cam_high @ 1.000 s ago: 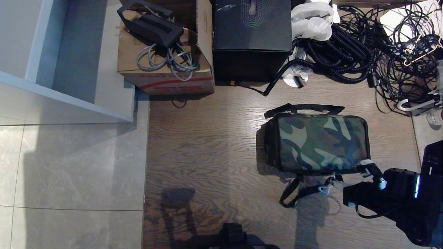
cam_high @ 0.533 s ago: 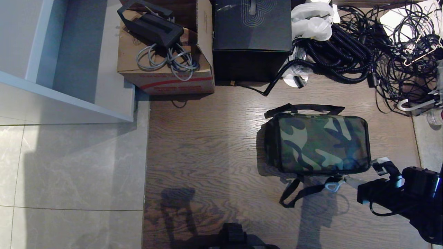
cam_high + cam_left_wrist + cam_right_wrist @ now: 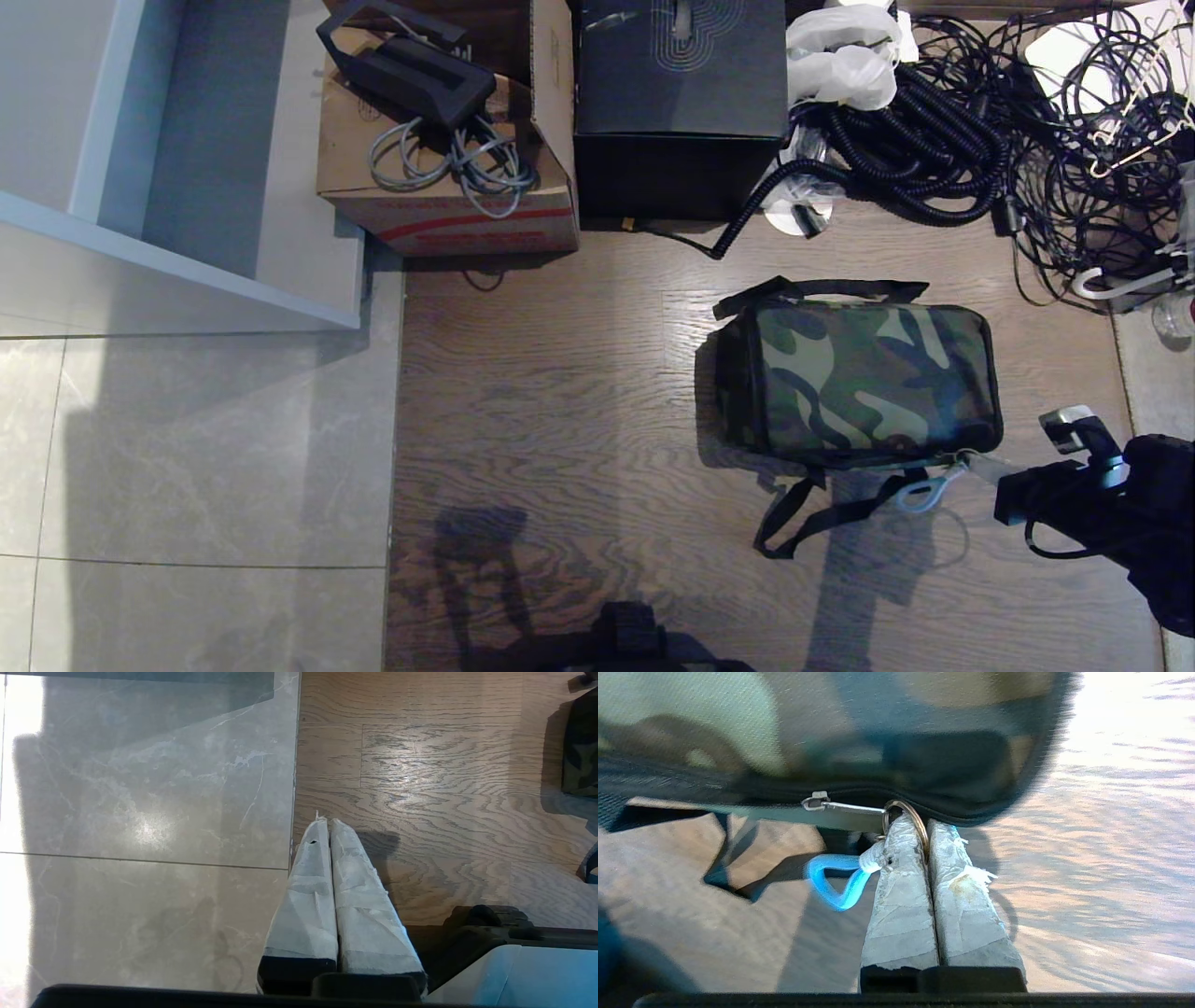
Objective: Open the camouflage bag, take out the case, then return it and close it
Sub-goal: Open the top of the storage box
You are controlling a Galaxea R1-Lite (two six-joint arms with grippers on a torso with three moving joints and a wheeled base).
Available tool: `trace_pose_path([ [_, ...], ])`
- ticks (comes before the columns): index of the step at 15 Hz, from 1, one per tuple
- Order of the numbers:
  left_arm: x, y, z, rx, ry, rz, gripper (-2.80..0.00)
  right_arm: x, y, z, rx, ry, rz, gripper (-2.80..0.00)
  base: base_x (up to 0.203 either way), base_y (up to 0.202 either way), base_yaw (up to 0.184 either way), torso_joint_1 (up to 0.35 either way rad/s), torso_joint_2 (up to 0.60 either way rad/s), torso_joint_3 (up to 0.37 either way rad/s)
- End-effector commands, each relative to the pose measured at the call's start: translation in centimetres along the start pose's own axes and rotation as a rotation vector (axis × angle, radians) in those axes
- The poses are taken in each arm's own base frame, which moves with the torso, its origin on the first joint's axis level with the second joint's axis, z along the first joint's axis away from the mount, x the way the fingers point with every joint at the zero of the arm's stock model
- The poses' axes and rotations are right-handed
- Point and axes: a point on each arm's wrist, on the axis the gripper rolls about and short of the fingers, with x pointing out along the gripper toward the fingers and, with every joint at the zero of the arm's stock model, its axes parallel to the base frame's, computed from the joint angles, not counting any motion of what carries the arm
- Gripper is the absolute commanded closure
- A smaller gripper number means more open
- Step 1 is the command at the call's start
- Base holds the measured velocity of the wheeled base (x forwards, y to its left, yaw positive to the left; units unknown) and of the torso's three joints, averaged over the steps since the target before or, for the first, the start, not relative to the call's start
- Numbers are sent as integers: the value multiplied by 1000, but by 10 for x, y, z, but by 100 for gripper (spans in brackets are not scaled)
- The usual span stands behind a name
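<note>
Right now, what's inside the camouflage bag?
Cannot be seen: the bag lies closed on the floor, its camouflage top covering everything inside. The right gripper is shut on the zip ring.

A: Where's the bag (image 3: 859, 383)?
B: On the floor (image 3: 560, 392), right of middle. Behind it a box (image 3: 680, 103); a carton (image 3: 448, 177) left of that.
A: Cables (image 3: 1008, 121)?
B: Behind the bag, right of the box.

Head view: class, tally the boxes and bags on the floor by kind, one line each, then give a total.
Cardboard box: 1
Black cube box: 1
Camouflage bag: 1
White plastic bag: 1
Total: 4
</note>
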Motion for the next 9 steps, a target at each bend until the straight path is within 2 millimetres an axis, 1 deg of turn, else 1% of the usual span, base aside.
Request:
trace_pose_path([
  [1,0,0,0,-1,0,0,0,-3,-7,3,-8,-18,-23,0,0,0,0,0,0,0],
  [5,0,0,0,-1,0,0,0,-10,-18,-1,2,-13,-65,0,0,0,0,0,0,0],
  [9,0,0,0,-1,0,0,0,-15,-31,-1,-69,-22,-100,0,0,0,0,0,0,0],
])
